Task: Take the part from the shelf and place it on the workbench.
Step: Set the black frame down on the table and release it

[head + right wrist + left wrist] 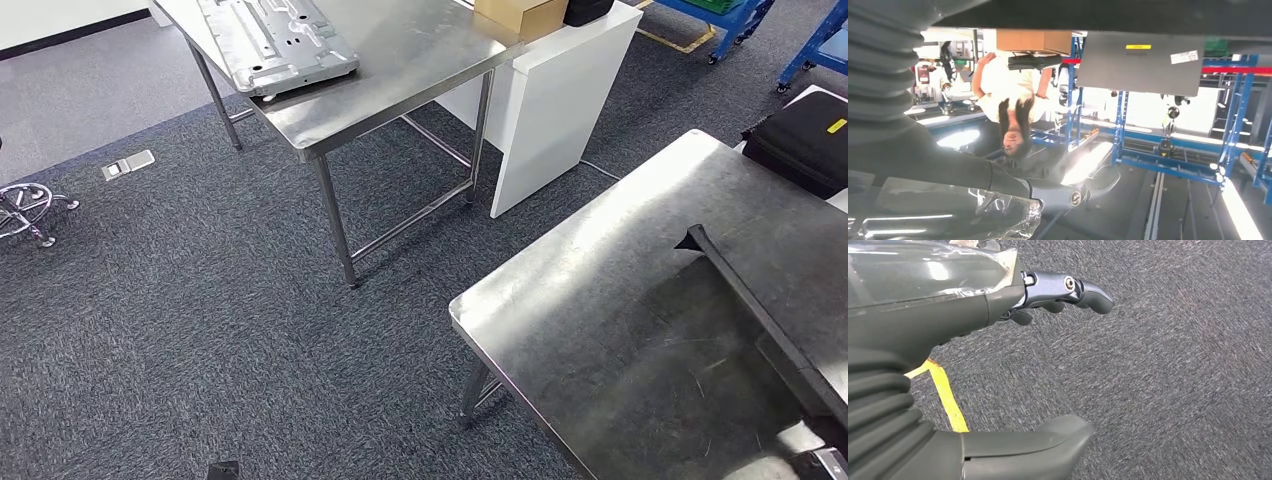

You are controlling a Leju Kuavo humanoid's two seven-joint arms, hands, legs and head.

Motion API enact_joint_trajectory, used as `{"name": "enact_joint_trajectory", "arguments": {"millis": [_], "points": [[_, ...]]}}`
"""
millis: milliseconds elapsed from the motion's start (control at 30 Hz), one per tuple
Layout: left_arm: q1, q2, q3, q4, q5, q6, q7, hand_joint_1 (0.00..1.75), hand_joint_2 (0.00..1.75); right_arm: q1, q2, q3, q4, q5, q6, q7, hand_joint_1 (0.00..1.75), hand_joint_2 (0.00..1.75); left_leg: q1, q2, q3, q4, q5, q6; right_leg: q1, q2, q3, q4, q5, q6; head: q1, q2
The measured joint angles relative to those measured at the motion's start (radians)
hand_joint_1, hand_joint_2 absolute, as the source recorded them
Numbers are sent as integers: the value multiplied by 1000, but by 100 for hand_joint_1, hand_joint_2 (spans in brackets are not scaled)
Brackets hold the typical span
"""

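Head view: part (762,320) over workbench (560,300), R hand (825,462) beneath (grip unclear); L hand (1048,365) open.

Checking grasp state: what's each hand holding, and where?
Left hand holds nothing. Long dark flat part runs toward right hand; whether and where it is gripped cannot be told.

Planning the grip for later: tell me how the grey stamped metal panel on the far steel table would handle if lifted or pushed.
The stamped metal panel looks rigid: pressed ribs and raised edges suggest it would not flop. It is broad and flat, so probably awkward for one hand and heavy for its thickness. It already overhangs the polished steel table at the near corner, so a push might slide it off.
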Motion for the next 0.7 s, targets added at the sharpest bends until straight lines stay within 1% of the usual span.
{"name": "enact_joint_trajectory", "arguments": {"millis": [300, 433, 567, 700], "points": [[0, -1, 0, 0, 2, -3, 1, 0, 0, 1, 8, -31, -39, -2, 51, -12, 0, 0, 0, 0, -1, 0, 0, 0, 0, 0, 0, 0, 0, 0, 0, 0], [0, -2, 0, 0, 12, -3, 1, 0, 0, -9, -3, -33, -46, -41, 131, -15, 0, 0, 0, 0, 0, 0, 0, 0, 0, 0, 1, 0, 0, 0, 0, 0], [0, -2, 0, 0, 17, -3, 0, 0, 0, -11, -9, -25, -48, -62, 221, 13, 0, 0, 0, 0, 0, 0, 0, 0, 0, 0, 1, 0, 0, 0, 0, 0], [0, -2, 0, 0, 18, -3, 0, 0, 0, -11, -13, -17, -52, -62, 236, 24, 0, 0, 0, 0, 0, 0, 0, 0, 0, 0, 1, 0, 0, 0, 0, 0]]}}
